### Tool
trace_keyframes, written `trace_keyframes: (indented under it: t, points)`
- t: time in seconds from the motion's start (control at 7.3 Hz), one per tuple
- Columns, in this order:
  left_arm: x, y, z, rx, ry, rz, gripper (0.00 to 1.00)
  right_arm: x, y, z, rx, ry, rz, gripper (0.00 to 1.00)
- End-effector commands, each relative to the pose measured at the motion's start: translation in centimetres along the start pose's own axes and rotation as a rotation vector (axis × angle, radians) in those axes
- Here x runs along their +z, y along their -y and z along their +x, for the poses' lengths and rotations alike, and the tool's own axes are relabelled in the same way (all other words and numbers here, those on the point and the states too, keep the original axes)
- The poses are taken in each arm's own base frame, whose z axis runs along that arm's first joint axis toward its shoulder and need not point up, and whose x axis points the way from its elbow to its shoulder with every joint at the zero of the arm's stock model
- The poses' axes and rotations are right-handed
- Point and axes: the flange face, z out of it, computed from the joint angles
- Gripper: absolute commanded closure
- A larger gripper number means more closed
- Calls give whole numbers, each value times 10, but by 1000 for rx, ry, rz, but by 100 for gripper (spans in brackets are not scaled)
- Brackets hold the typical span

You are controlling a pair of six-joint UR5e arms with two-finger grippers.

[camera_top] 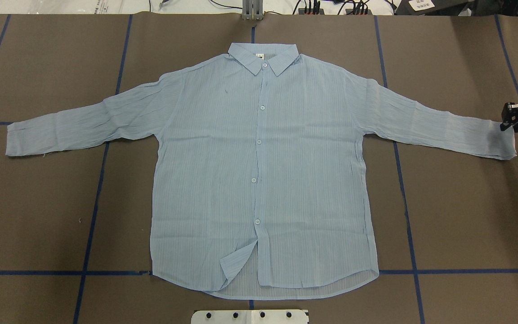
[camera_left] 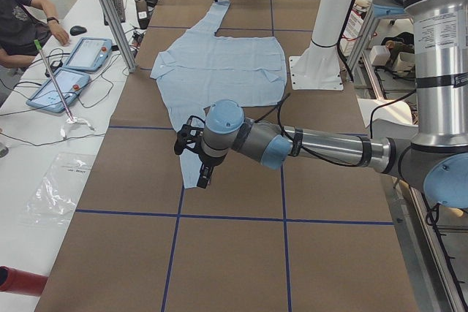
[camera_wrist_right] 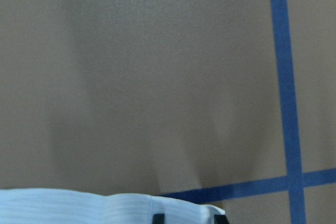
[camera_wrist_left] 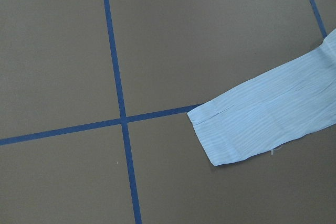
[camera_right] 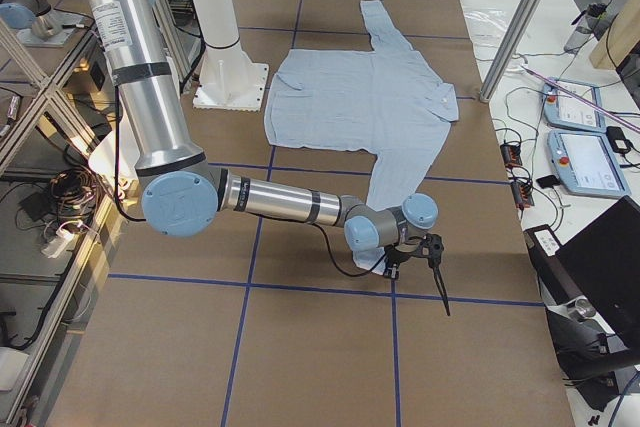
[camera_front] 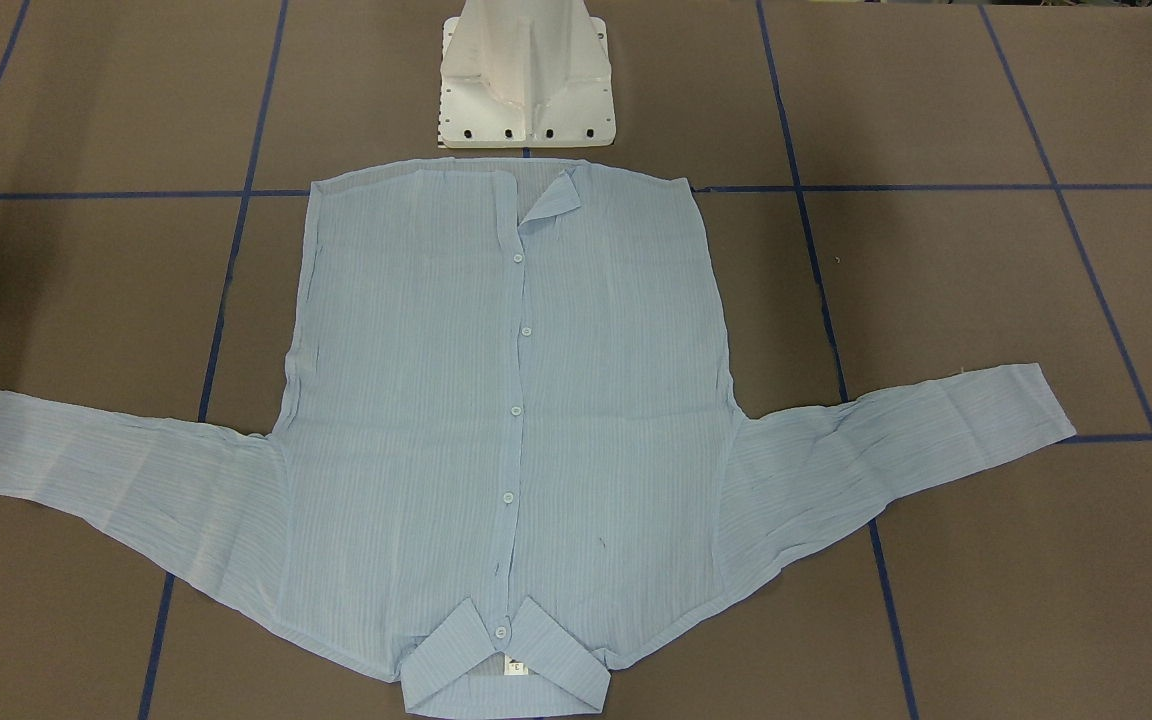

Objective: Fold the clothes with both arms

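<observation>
while the shirt lies flat, buttoned and front up on the brown surface, its collar points away from the white base and its hem is just beside that base. r sleeve cuff and l sleeve cuff are spread well apart, one to each side. r hand is at the r sleeve cuff; wrist cam shows its fingertips set apart, w/ cuff edge between them. l hand hangs near the l sleeve cuff, visible in the side cam only: cannot tell if its fingers are apart or together. blue tape lines cross the surface.
</observation>
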Motion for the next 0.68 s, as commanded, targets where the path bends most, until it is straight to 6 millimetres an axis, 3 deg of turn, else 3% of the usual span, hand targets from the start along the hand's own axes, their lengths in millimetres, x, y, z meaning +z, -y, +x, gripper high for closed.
trace_keyframes:
  t: [0.0, 0.27, 0.55]
  points:
    - [-1, 1, 0, 2, 1, 2, 1, 0, -1, 1, 5, 5, -3, 100]
    - [-1, 1, 0, 3, 2, 3, 1, -4, 2, -4, 11, 11, 2, 100]
    - [-5, 4, 4, 11, 3, 11, 1, -22, 3, -21, 11, 58, 16, 100]
